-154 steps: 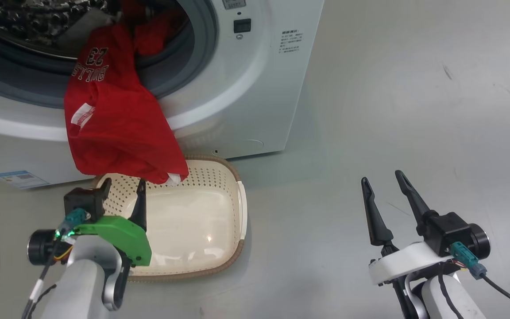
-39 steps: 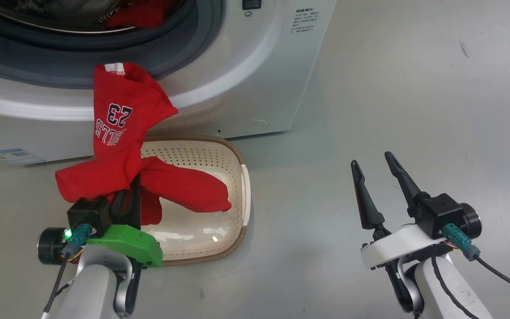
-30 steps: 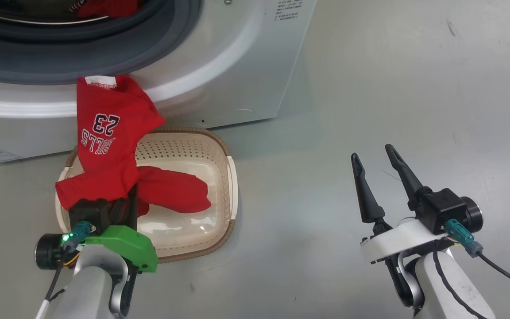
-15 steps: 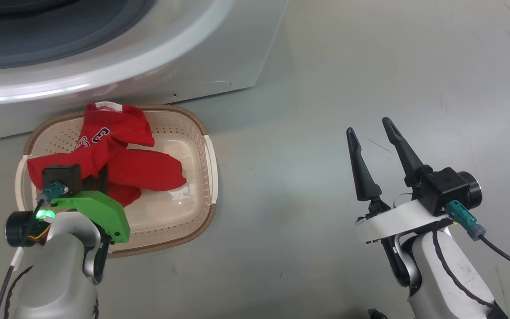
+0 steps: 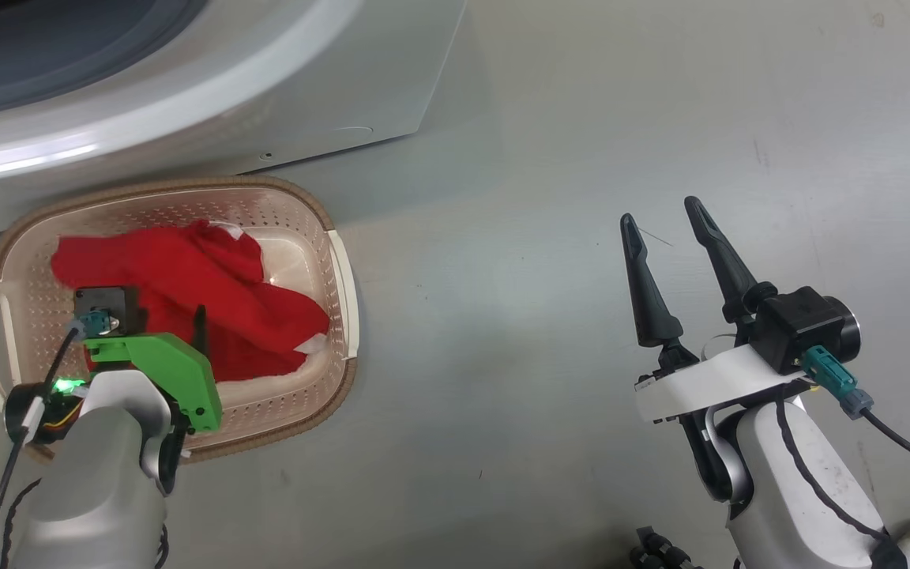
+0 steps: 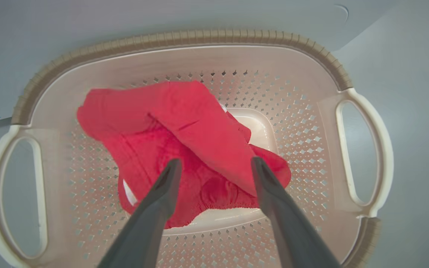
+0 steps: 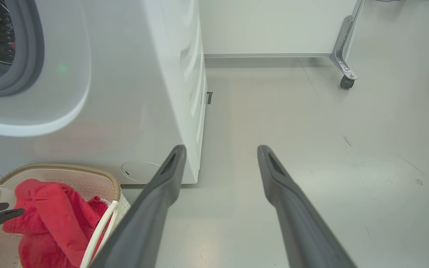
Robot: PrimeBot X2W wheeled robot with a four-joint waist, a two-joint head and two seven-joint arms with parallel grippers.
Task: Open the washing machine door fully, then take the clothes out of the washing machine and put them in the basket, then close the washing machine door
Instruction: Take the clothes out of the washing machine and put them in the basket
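Released within the last second, the clothes (image 6: 184, 123) now lie crumpled in the basket (image 6: 184, 37). The left gripper (image 6: 215, 163) hangs over them, fingers spread wide and holding nothing. The basket sits on the grey floor (image 5: 542, 237), far rim just beside the washer's (image 5: 186, 103) foot. Rightward the floor is smooth, glossy and faintly scuffed. The right gripper (image 5: 660, 213) hovers there, wide open and empty. Beyond, a pale wall (image 7: 274, 26) and a castered metal leg (image 7: 345, 80).
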